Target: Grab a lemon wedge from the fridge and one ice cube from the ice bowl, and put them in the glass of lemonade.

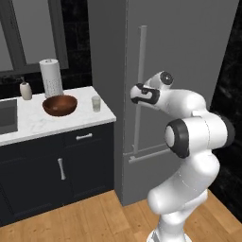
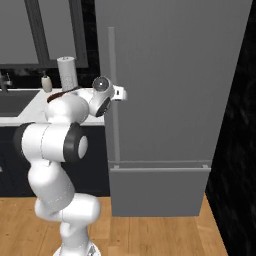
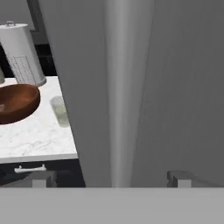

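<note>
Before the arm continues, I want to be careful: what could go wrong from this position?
1. The open gripper straddles the fridge handle; closing off-centre, it could slip off the bar.
2. The fridge is shut; swinging its door might hit the arm.
3. The glass of lemonade stands near the counter edge.

My arm (image 1: 189, 156) rises from the base at 5 o'clock in the left base view, bends at the dark elbow joint (image 1: 177, 138), then reaches toward 10 o'clock. In the right base view the arm rises from 7 o'clock and extends toward 1 o'clock. My wrist (image 2: 102, 85) is tilted downward. My gripper (image 3: 112, 178) points forward, jaws spread fully wide. My fingertips (image 3: 41, 178) stand at 7 and 5 o'clock in the hand view, gripping nothing.
</note>
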